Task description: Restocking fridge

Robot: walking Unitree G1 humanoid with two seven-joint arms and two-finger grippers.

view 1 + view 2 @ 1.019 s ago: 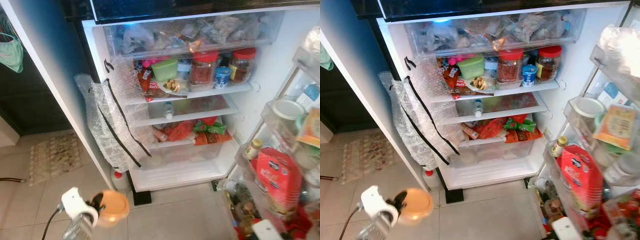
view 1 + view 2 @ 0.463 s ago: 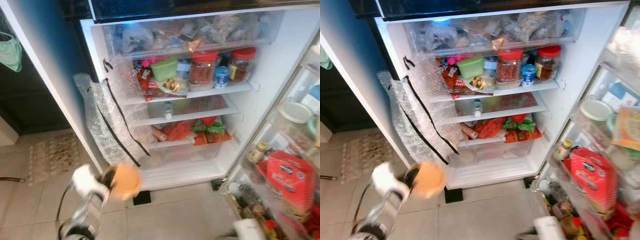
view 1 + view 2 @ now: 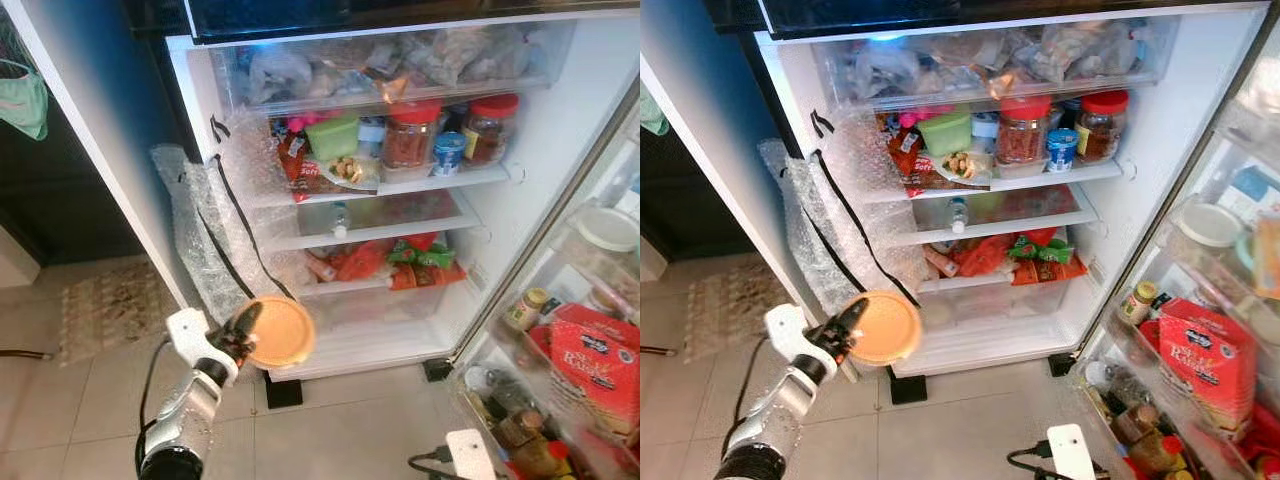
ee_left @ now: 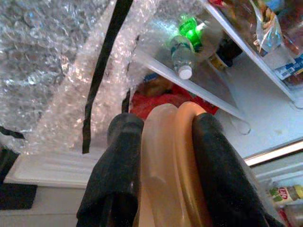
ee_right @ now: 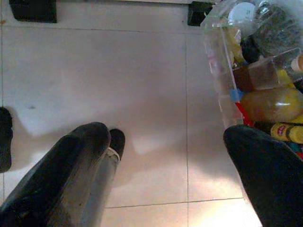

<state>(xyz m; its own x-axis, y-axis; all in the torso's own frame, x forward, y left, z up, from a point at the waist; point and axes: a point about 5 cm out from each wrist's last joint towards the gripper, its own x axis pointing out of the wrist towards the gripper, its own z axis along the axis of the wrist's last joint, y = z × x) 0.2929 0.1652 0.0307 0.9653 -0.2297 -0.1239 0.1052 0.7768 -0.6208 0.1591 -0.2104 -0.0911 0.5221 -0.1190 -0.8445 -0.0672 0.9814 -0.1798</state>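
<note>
A pale tiled floor (image 3: 340,430) runs up to an open fridge (image 3: 520,120), its door (image 3: 1200,330) swung out on the right and packed with bottles and a red bag (image 3: 1205,360). Low in front of the fridge, the left gripper (image 3: 243,335) holds a flat, round orange container (image 3: 280,331) on its edge, level with the bottom drawer and just clear of the fridge's lowest ledge. In the left wrist view the two black fingers (image 4: 116,179) press on either side of the container, so the jaws are closed down onto it with only its thickness between them.

Just behind and to the left of the container, a sheet of bubble wrap (image 3: 215,235) with black tape strips hangs over the left side of the shelves. Beyond it, a middle shelf carries a small water bottle (image 3: 339,217) lying near the front edge, and below that sit red and green packets (image 3: 400,262). The shelf above holds two red-lidded jars (image 3: 408,135), a green tub (image 3: 332,137) and a small blue-lidded cup (image 3: 450,153), with a clear drawer of bagged food (image 3: 400,60) on top.

The right gripper (image 5: 165,156) hangs low over the floor beside the door's bottom bin, its jaws spread wide with nothing between them.

A patterned mat (image 3: 105,310) lies on the floor to the far left.
</note>
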